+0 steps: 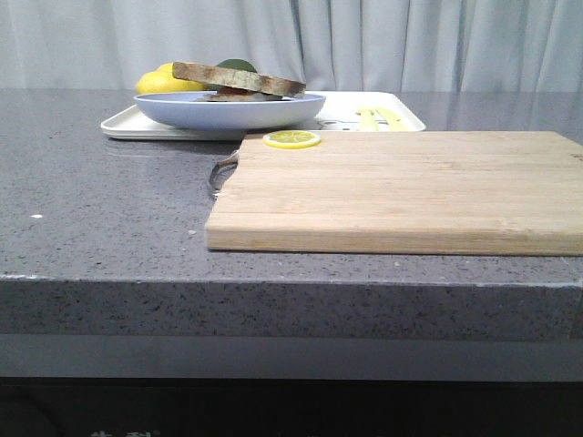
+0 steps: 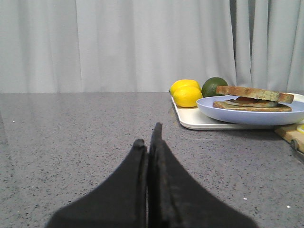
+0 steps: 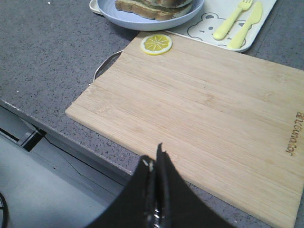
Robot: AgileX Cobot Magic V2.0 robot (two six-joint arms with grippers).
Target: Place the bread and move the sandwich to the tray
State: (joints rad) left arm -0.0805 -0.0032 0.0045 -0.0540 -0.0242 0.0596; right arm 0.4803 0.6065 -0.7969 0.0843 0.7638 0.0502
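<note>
Lemon slice [image 1: 291, 139] on wooden cutting board [image 1: 401, 191]; lemons [image 2: 186, 93], perhaps an avocado [image 2: 213, 86], behind.

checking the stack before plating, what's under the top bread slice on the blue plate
Under the top bread slice sit a reddish layer and a pale filling, on a bottom slice lying in the blue plate. The middle of the filling is covered, so what it is cannot be told.

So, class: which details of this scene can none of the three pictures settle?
- Sandwich filling: top slice covers it in the left wrist view; the plate rim hides it in the front view.
- Tray far side: cut off by the right wrist view's edge.
- Cutting board right end: cut off in the front view.
</note>
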